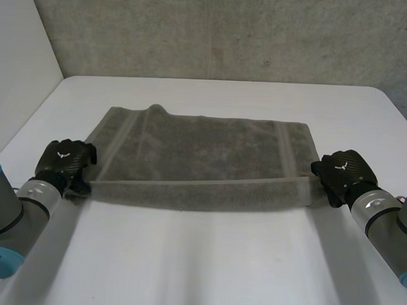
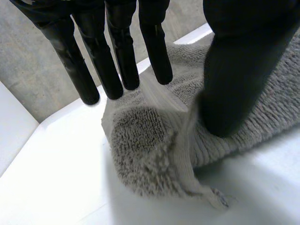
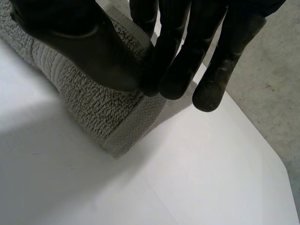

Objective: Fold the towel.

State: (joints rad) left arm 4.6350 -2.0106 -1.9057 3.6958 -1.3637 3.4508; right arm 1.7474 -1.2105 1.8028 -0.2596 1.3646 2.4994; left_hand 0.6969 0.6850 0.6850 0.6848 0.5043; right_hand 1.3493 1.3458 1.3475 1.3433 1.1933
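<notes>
A small white emblem [image 1: 63, 155] sits on the back of the left hand [image 1: 64, 160], and a matching white emblem [image 1: 345, 166] on the back of the right hand [image 1: 344, 173]. Each is a mark with no letters that can be read.

The grey terry towel [image 1: 203, 159] lies spread across the middle of the white table [image 1: 219, 261], its long sides running from one arm to the other. A paler woven band [image 1: 126, 139] crosses it near the left end and another band [image 1: 284, 153] near the right end. The far edge rests flat, with a small bump toward its left corner. The near edge stands just clear of the table between the two hands, with a dark shadow under it.

The left hand is at the towel's near left corner. In the left wrist view the straight fingers [image 2: 112, 70] lie against one face of the woven band and the thumb [image 2: 234, 84] presses on the pile of the other face, so the corner is pinched between them. A loose flap of towel [image 2: 145, 150] droops below them onto the table.

The right hand is at the near right corner. In the right wrist view its thumb [image 3: 79, 47] and fingertips [image 3: 178, 79] close together on the towel's end, and the hemmed corner [image 3: 122, 136] hangs under them, touching the table.

Behind the table stands a grey concrete wall [image 1: 229, 32]
</notes>
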